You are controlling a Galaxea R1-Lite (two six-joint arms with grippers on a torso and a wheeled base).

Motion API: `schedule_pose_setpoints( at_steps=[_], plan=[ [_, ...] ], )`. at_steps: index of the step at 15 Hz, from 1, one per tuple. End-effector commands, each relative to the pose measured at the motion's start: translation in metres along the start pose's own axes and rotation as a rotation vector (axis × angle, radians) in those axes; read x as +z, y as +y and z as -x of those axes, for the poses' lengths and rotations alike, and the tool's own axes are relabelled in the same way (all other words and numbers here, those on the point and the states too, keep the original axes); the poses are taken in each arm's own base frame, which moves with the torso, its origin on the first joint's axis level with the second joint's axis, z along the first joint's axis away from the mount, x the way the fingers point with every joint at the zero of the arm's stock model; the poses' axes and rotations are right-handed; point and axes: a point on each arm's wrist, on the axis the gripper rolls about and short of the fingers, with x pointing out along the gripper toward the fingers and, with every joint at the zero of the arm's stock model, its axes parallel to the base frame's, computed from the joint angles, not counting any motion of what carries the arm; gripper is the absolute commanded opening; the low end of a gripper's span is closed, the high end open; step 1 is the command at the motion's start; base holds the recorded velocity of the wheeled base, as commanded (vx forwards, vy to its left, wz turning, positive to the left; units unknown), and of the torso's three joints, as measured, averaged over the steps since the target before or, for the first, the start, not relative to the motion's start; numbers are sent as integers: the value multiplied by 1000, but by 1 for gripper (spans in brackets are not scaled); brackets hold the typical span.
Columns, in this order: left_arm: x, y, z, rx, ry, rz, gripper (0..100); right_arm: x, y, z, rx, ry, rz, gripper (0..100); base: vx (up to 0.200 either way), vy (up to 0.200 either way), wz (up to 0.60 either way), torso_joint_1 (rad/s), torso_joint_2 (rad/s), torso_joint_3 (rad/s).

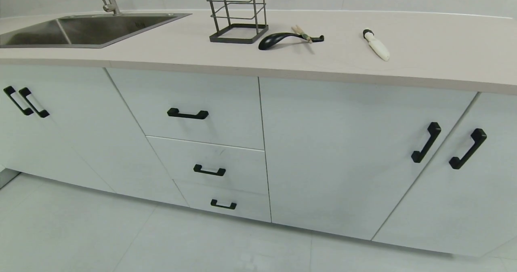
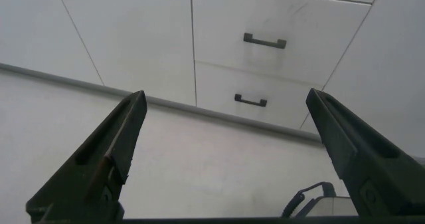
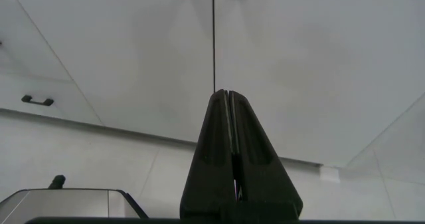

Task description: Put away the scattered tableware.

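A pale tabletop (image 1: 424, 41) carries, left to right, a dark wire rack (image 1: 236, 11), a black curved spoon (image 1: 278, 39) lying lengthwise along the edge with wooden chopsticks (image 1: 302, 33) touching its handle, and a white black-capped utensil (image 1: 377, 45). All lie above both grippers. The left gripper (image 2: 226, 96) gapes wide before white drawers (image 2: 265, 41); the right gripper (image 3: 226, 101), pressed shut, is probably nearer the utensil.

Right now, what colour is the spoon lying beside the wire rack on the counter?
Black. The spoon shows best in the head view.
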Motion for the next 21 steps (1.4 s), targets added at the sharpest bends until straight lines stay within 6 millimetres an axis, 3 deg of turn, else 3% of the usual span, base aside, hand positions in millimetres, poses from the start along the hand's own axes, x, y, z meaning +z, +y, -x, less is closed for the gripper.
schedule_pose_setpoints(
  at_steps=[1,3,12,21],
  plan=[
    [0,0,0,1,0,0,100,0,0,0,0,2,1,0,0,0,0,0,0,0],
    [0,0,0,1,-2,2,100,0,0,0,0,1,1,0,0,0,0,0,0,0],
    [0,0,0,1,-2,0,100,0,0,0,2,2,1,0,0,200,0,4,4,2],
    [0,0,0,-2,1,-21,100,0,0,0,3,2,1,0,0,0,0,0,0,0]
  ],
)
